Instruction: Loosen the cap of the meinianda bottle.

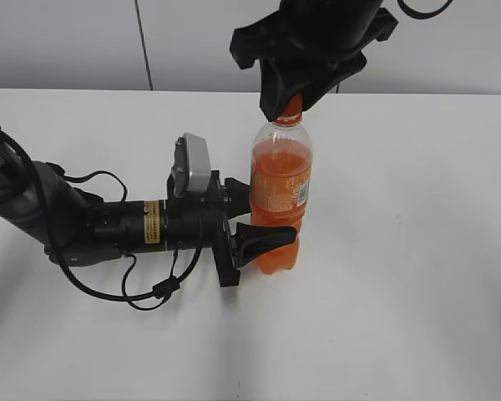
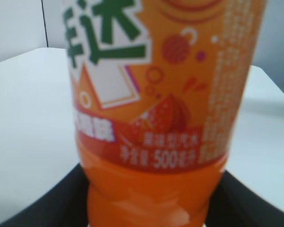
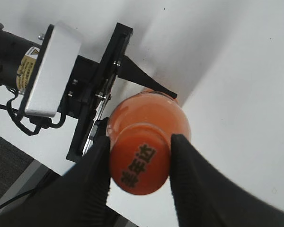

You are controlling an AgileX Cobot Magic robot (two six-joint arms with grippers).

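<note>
The meinianda bottle [image 1: 280,180] stands upright on the white table, full of orange drink, with its orange label [image 2: 156,94] filling the left wrist view. My left gripper [image 1: 263,219] lies low on the table and is shut on the bottle's lower body, one black finger [image 2: 42,203] on each side. From above, my right gripper [image 1: 294,102] comes down over the orange cap [image 3: 138,163]. Its two black fingers [image 3: 92,175] press against opposite sides of the cap, whose top with dark lettering shows between them. In the exterior view the cap [image 1: 294,107] is mostly hidden by the gripper.
The left arm [image 1: 108,221] with its cables stretches across the white table [image 1: 417,292] from the left edge. Its grey wrist camera [image 1: 192,163] sits just left of the bottle. A grey wall runs behind the table's far edge.
</note>
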